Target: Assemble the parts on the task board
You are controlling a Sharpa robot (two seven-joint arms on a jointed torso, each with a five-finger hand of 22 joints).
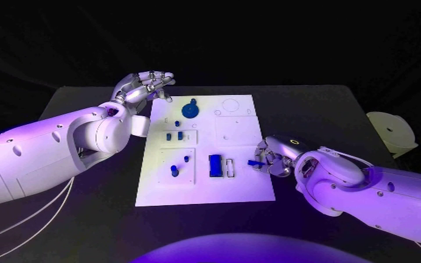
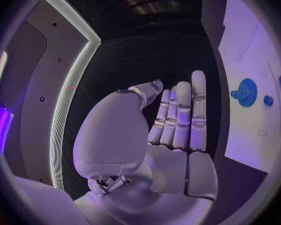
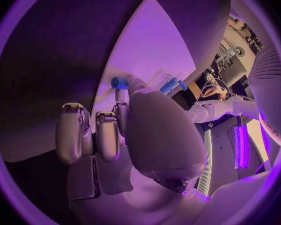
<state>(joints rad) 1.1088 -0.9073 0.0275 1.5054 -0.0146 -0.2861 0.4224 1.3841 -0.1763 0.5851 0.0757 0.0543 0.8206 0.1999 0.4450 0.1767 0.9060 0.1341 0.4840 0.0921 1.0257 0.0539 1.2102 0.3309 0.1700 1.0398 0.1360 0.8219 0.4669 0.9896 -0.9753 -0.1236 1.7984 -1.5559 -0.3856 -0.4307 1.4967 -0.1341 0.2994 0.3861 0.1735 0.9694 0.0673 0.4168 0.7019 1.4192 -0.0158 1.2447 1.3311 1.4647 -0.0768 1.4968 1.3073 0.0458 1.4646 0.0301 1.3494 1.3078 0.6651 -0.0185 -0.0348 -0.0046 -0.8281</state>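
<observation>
The white task board (image 1: pixel 236 187) lies in the middle of the black table. On it are a blue gear disc (image 1: pixel 190 110), two short blue pegs (image 1: pixel 176 135), a blue rectangular block (image 1: pixel 215 165) and small blue pieces (image 1: pixel 176 170). My left hand (image 1: pixel 145 87) hovers at the board's far left corner, fingers extended, holding nothing. In the left wrist view, my left hand (image 2: pixel 172 130) has the gear disc (image 2: pixel 245 92) off to its side. My right hand (image 1: pixel 276 156) is at the board's right edge and pinches a small blue part (image 1: pixel 254 163). In the right wrist view, that blue part (image 3: pixel 120 82) shows at the fingertips of my right hand (image 3: pixel 109 130).
A white rounded object (image 1: pixel 392 130) stands at the table's right edge. Thin cables (image 1: pixel 35 214) hang below my left arm. Bare black table (image 1: pixel 105 214) lies on both sides of the board.
</observation>
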